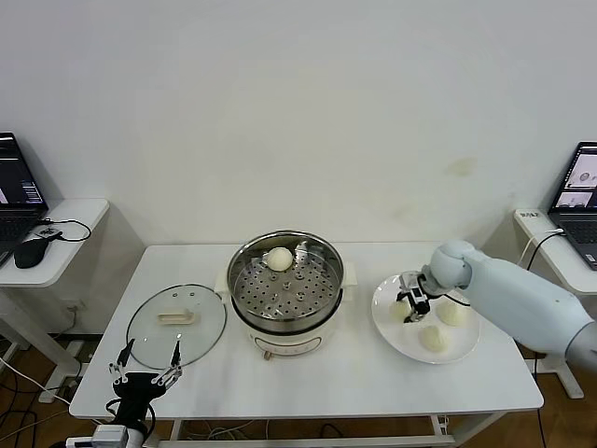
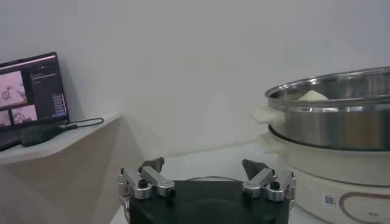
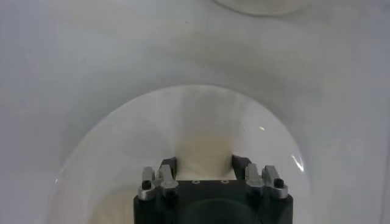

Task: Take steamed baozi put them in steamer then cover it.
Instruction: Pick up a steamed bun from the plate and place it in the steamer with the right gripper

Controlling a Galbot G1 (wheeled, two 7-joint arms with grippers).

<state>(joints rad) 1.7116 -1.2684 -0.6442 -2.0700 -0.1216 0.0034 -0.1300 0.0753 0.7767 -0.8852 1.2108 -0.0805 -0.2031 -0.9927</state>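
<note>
One bun [image 1: 279,259] sits in steamer [image 1: 285,322]. Three wait on plate [image 1: 464,346]. Right gripper [image 1: 408,309] squeezes bun [image 3: 204,152] there. Left gripper [image 1: 145,364] wide, idle near lid [image 1: 177,322]. Lid not on yet.

The head view looks forward and down from above on the whole surface [image 1: 308,373]. The left wrist view sits low, level, near the steamer [image 2: 332,122], shared with the head view. The right wrist view looks closely down on the plate [image 3: 122,140].
</note>
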